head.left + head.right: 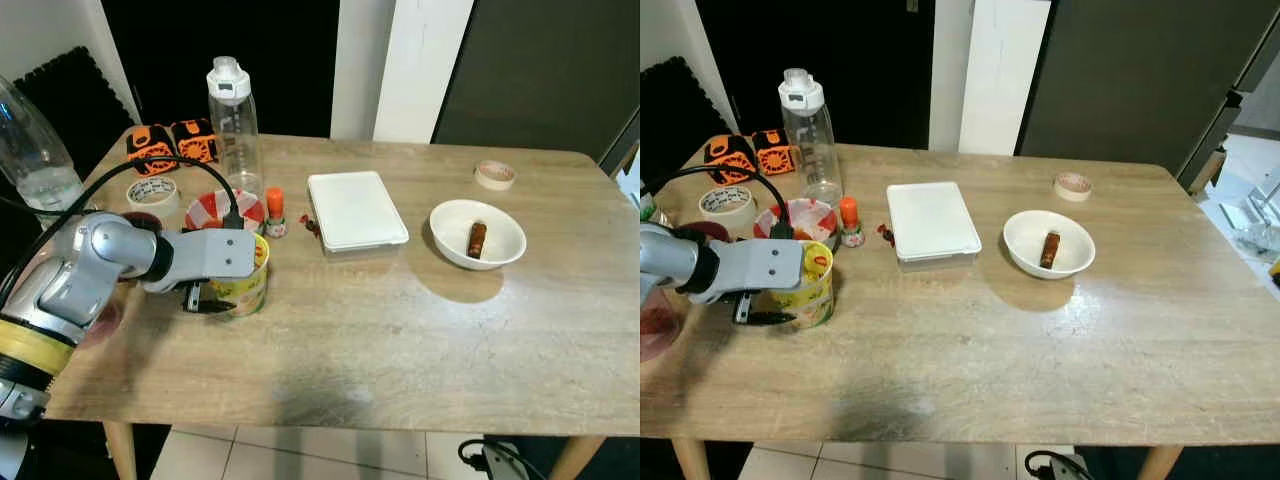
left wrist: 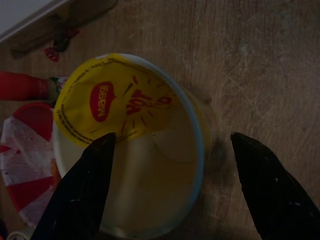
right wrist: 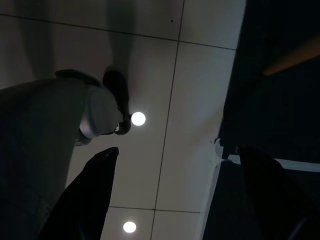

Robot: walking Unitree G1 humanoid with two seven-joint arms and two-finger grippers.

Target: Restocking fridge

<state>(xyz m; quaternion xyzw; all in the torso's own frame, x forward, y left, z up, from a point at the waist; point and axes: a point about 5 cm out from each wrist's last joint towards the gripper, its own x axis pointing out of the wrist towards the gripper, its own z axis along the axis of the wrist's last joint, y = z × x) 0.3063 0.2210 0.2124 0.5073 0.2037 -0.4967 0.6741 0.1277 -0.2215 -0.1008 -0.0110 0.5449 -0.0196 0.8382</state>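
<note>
Seeing my left gripper [image 2: 170,185] spread wide, straddling the yellow cup [image 2: 135,145], gripping nothing; bowl [image 1: 477,234] at 3 o'clock.

Wooden table [image 1: 400,330]: white container [image 1: 355,209], bowl [image 1: 477,235], yellow cup [image 1: 243,283], water bottle [image 1: 234,115], 2 tape rolls [image 1: 152,192]

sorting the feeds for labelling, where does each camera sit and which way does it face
Left eye view: on the head, looking forward and down at the wooden table; the silver left arm reaches to the yellow cup.
Right eye view: the head's other eye, same table, with the white bowl and white lidded box.
Left wrist view: on the left wrist, looking along the left gripper into the yellow cup, fingers open either side.
Right wrist view: on the right wrist, right gripper open over tiled floor.
Shared: both eye views and the left wrist view show the yellow cup.
</note>
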